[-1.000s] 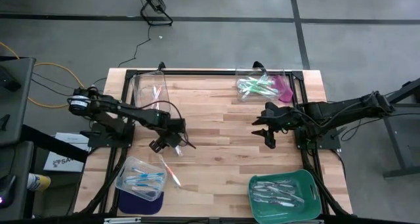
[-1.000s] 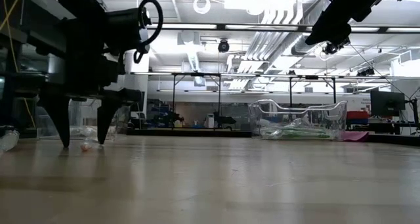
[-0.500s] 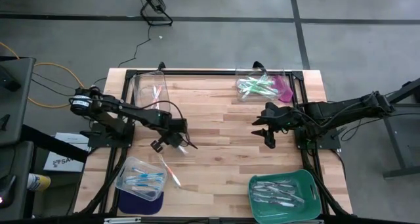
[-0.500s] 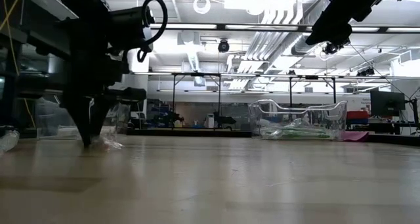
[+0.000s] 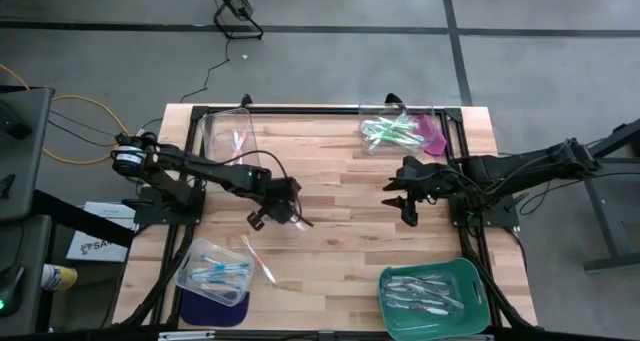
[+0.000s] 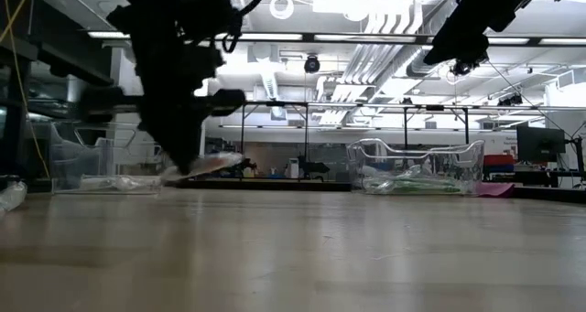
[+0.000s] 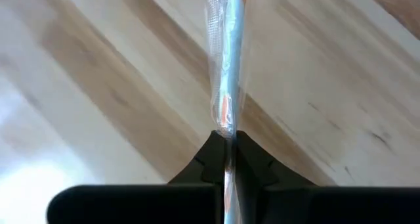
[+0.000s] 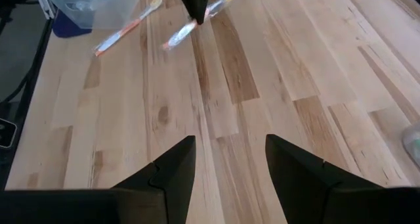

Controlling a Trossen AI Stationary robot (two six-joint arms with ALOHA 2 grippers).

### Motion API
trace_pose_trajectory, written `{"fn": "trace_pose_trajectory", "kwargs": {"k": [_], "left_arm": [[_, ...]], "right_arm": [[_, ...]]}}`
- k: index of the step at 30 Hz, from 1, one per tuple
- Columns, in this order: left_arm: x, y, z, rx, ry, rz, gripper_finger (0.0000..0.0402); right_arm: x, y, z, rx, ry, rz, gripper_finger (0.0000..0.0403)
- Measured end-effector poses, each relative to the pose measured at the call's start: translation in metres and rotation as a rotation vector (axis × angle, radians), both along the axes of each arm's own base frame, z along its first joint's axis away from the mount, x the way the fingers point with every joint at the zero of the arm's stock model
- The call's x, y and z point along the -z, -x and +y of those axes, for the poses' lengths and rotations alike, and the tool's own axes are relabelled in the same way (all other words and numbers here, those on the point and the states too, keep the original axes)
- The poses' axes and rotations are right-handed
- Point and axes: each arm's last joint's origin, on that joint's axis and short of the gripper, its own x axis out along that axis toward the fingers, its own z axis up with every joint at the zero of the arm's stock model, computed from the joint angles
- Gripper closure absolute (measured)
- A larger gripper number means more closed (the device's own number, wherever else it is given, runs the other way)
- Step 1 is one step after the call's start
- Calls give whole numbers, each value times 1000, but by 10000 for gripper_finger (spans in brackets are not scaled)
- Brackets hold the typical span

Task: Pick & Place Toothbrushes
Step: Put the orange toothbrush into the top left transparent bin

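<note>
High view shows the table (image 5: 330,181) with bins at its corners and the right gripper (image 5: 408,203) waiting toward the right edge, fingers parted, empty. Near the middle, the left gripper (image 5: 268,211) is clenched on a wrapped pink-orange toothbrush (image 7: 226,66), lifted clear of the wood. The pinch sits near the middle, though I'd worry the toothbrush swings or slips out through the slick wrapper. Another toothbrush (image 5: 258,259) lies near the front-left bin.

Smooth wooden table (image 5: 340,181), clear glossy plastic-wrapped toothbrush (image 7: 226,86)
</note>
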Motion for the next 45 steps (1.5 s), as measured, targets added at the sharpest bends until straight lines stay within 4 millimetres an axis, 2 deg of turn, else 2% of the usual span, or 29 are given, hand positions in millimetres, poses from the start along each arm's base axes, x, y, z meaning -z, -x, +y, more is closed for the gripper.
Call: {"fn": "trace_pose_trajectory", "kwargs": {"k": [6, 15, 24, 27, 31, 35, 38, 40, 45], "left_arm": [[-16, -16, 0, 19, -7, -143, 396], [-36, -33, -1, 23, 2, -347, 396], [-46, -41, 1, -14, -42, -477, 395], [-55, -35, 4, -87, -113, -487, 396], [-77, -19, 9, -257, -184, -533, 396], [-103, 6, 14, -456, -198, -596, 396], [-116, 31, 17, -602, -240, -584, 396], [-121, 48, 20, -706, -257, -573, 396], [-120, 84, 24, -917, -290, -478, 396]], "right_arm": [[8, -8, 6, -26, 9, 36, 226], [20, -33, 23, -83, 45, 4, 226], [37, -57, 43, -99, 143, -41, 226], [42, -62, 48, -97, 159, -41, 226], [49, -66, 54, -106, 167, -31, 226], [53, -68, 55, -109, 170, -19, 226], [54, -67, 56, -111, 172, -15, 226], [53, -68, 56, -112, 171, -18, 226], [53, -68, 56, -111, 170, -23, 226]]}}
